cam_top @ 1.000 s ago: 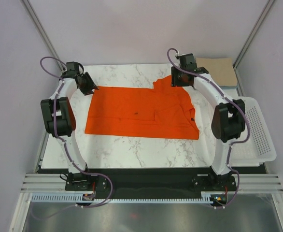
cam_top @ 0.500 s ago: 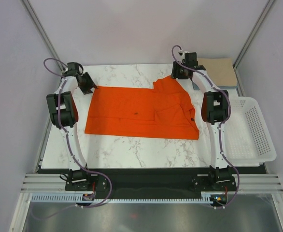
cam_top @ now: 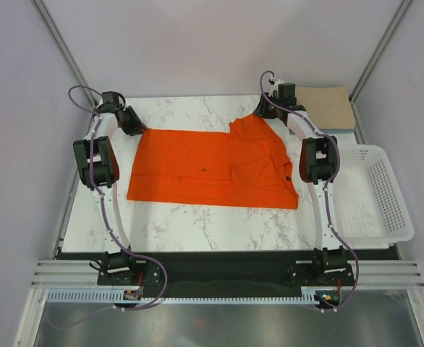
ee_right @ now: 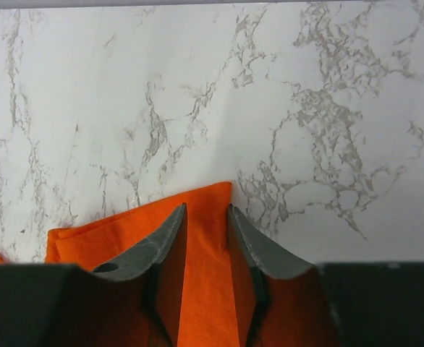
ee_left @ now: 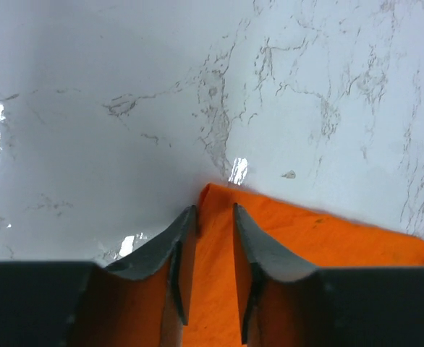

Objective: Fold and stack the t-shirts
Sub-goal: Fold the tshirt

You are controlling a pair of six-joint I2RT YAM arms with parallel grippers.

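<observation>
**Left gripper** (ee_left: 214, 210): Jaws part-open. The two fingers (ee_left: 177, 249) stand either side of one corner of the orange shirt (cam_top: 205, 170), with a clear gap between them. Cloth fills that gap from the fingertips back toward the wrist. The corner's point lies just ahead of the tips. No pinch is seen, and the cloth between the jaws looks flat.

**Right gripper** (ee_right: 208, 208): Jaws part-open, to much the same width. The fingers (ee_right: 259, 249) straddle another far corner of the orange shirt. The cloth edge reaches just past the tips, and a doubled fold runs off to the left of the left-hand finger. Cloth lies in the gap, with no clamp seen.

**Orange shirt:** Spread across the marble table (cam_top: 197, 217), its far edge under both sets of jaws. The bulk of it lies behind the fingertips, toward the arm bases. The part near the right jaws is rumpled and folded over, while the part near the left jaws lies smooth. Ahead of both sets of jaws is bare marble.

**Tan shirt** (cam_top: 330, 103): Folded at the far right corner of the table. It lies to the right of the right jaws, near them but apart.

**Basket** (cam_top: 393, 217): White and perforated, at the right table edge. It is well behind and to the right of the right jaws.
</observation>
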